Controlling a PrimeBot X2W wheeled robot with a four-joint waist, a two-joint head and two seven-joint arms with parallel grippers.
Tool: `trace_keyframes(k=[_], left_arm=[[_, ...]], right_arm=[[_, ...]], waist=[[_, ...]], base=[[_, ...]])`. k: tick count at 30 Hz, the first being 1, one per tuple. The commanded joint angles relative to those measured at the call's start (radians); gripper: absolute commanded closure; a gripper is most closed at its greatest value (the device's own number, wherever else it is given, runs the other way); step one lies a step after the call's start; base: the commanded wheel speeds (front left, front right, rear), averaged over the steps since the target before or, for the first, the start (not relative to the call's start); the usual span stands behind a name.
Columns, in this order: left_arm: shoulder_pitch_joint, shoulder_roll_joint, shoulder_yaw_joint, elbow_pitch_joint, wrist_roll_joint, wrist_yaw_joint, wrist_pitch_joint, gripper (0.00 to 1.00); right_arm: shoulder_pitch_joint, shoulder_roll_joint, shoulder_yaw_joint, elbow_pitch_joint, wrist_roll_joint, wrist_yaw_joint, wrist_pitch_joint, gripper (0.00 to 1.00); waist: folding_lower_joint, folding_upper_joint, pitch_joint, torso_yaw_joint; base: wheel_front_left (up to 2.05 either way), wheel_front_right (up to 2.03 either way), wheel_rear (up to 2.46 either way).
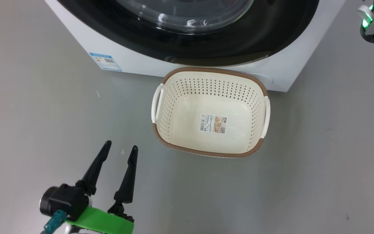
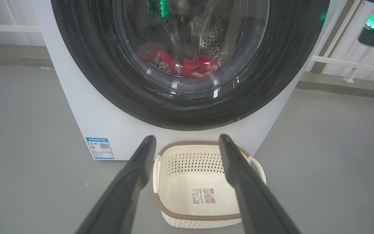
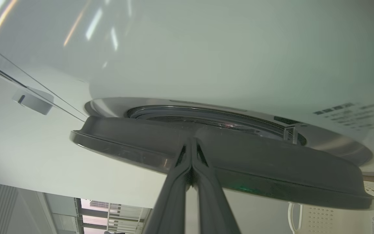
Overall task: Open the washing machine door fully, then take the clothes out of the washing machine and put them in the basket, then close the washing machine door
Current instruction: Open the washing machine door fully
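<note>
The big white front-loading washing machine (image 1: 135,61) stood ahead of my left gripper (image 1: 121,145), whose fingers were spread. Its round, glossy black-rimmed door (image 2: 93,65) with the bulging glass bowl sat a little off the white front, its rim edge at the pinched-together tips of my right gripper (image 3: 192,143). Through the glass, bright red clothes (image 2: 193,66) with white stripes lay crumpled low in the steel drum. The small cream perforated plastic basket (image 1: 213,70) with its brown rim sat upright at the machine's foot, ahead and right of my left gripper, with a paper label on its bare bottom.
</note>
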Motion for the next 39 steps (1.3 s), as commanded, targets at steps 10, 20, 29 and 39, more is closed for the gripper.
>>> trace_keyframes(k=[10, 20, 29, 39], left_arm=[[-0.036, 0.015, 0.021, -0.028, -0.019, -0.006, -0.012, 0.0], [-0.045, 0.006, 0.012, -0.032, -0.027, -0.006, -0.012, 0.0], [-0.047, -0.001, 0.008, -0.03, -0.033, -0.006, -0.012, 0.0], [-0.039, -0.007, 0.01, -0.027, -0.033, -0.006, -0.012, 0.0]], right_arm=[[-0.101, 0.017, 0.032, 0.039, -0.021, 0.001, 0.03, 1.0], [-0.121, 0.022, 0.052, 0.041, -0.054, 0.001, 0.024, 1.0], [-0.122, 0.032, 0.069, 0.029, -0.076, 0.001, 0.029, 1.0], [-0.103, 0.035, 0.078, 0.022, -0.076, 0.001, 0.07, 1.0]], waist=[[0.0, 0.0, 0.04, 0.026], [0.0, 0.0, 0.052, 0.039], [0.0, 0.0, 0.053, 0.045], [0.0, 0.0, 0.028, 0.044]], base=[[0.0, 0.0, 0.0], [0.0, 0.0, 0.0], [0.0, 0.0, 0.0], [0.0, 0.0, 0.0]])
